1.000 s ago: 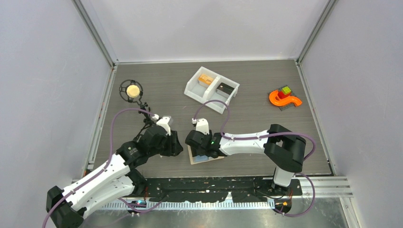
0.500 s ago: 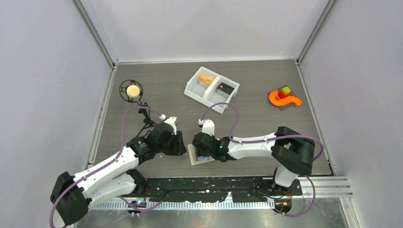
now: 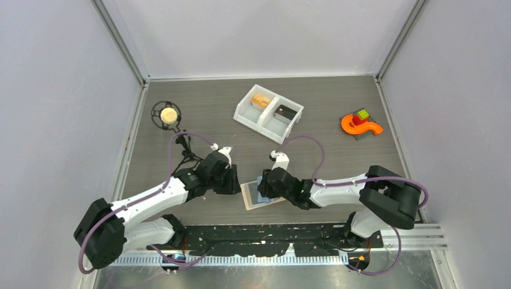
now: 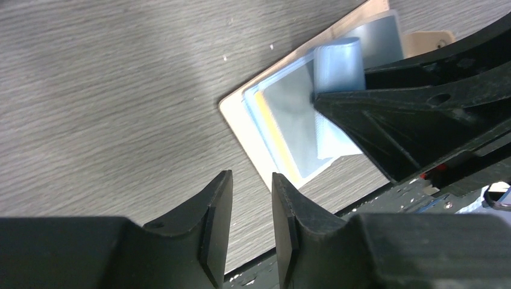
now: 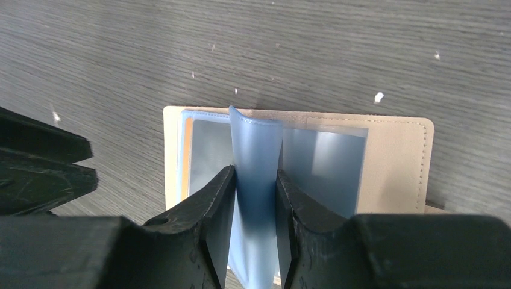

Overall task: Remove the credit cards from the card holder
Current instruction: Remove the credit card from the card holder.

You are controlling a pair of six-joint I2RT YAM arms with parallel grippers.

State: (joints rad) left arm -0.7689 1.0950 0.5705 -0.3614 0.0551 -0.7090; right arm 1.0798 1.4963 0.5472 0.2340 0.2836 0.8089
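Note:
The beige card holder [image 3: 250,197] lies open on the table near the front edge. It also shows in the right wrist view [image 5: 395,162] and the left wrist view [image 4: 236,115]. My right gripper [image 3: 266,186] [image 5: 255,171] is shut on a light blue inner sleeve [image 5: 257,141] and holds it up on edge. An orange card edge [image 5: 187,158] [image 4: 269,115] shows in the holder's left pocket. My left gripper [image 3: 232,180] [image 4: 250,176] sits just left of the holder, jaws a little apart and empty.
A white two-compartment bin [image 3: 246,109] stands at the back with an orange-tan card [image 3: 260,100] and a dark card [image 3: 285,112] in it. An orange toy [image 3: 360,125] lies at the back right. A black ring stand with a ball [image 3: 168,114] stands at the back left.
Both grippers have moved right. The right gripper has shifted only slightly, staying over the holder. The left gripper has closed in on the holder's left edge.

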